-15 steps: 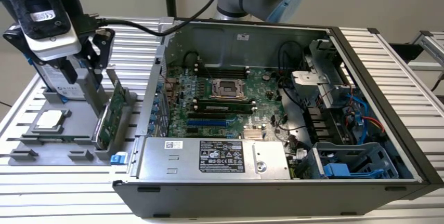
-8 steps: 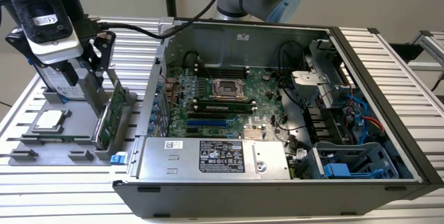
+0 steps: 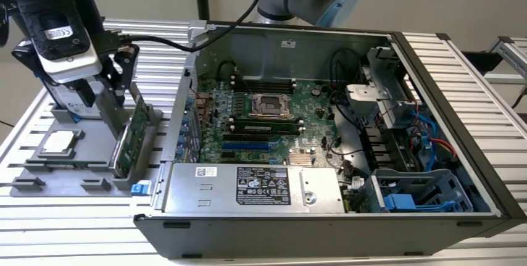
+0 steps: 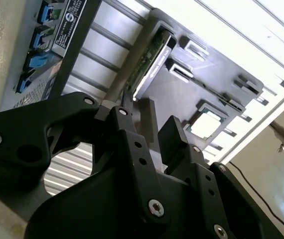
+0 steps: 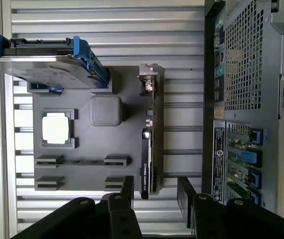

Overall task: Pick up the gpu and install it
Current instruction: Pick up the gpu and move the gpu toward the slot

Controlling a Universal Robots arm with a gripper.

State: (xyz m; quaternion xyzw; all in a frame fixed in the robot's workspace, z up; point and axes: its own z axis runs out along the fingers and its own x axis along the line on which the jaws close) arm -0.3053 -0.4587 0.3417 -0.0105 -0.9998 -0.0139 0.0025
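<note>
The end effector is released, with its fingers spread apart. The gpu stands on edge in a grey holder on the table, directly below the end effector. One end of the gpu lines up between the fingers; contact cannot be told. The open case sits beside the end effector.

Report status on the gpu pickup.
Gripper open, poised over gpu, not gripping. It stands on edge in gray fixture tray, outside the case. Nearby hard drive sits apart.
</note>
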